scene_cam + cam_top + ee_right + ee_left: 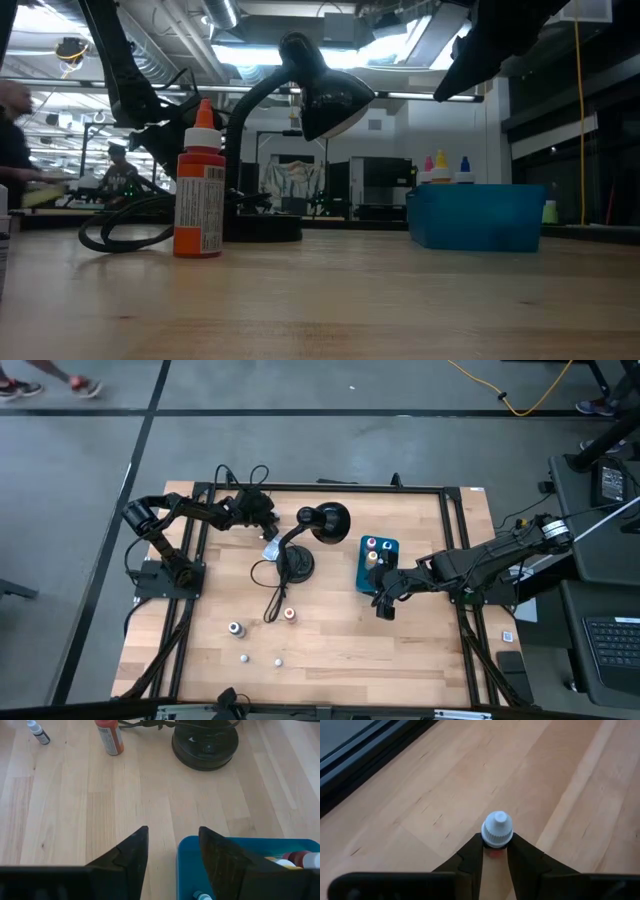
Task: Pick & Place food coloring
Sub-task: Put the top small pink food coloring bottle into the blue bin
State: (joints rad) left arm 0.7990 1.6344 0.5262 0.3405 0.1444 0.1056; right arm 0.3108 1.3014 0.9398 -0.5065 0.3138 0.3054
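Observation:
My left gripper (268, 538) is at the table's far left, beside the black lamp, shut on a small food coloring bottle (497, 827) with a white ribbed cap. My right gripper (385, 605) hangs open above the near corner of the teal box (364, 578), with nothing between its fingers (131, 851). Inside the box stand a few bottles (373, 550). An orange bottle (290, 614) stands upright on the table near the lamp's base. A grey-capped bottle (235, 628) and two tiny white ones (243, 657) stand toward the near edge. My left gripper pinches the bottle just below its white cap, at the neck (495, 853), between its two fingertips. The fingers slant down at it from the table's left. The bottle stands upright in the hold with its cap above the fingertips. The fingers hide its base.
The black desk lamp (325, 522) leans over the table's middle, its round base (205, 742) and looped cord (268, 575) between the two arms. Bare wood lies between the lamp's base and the teal box (240, 845), and along the near edge.

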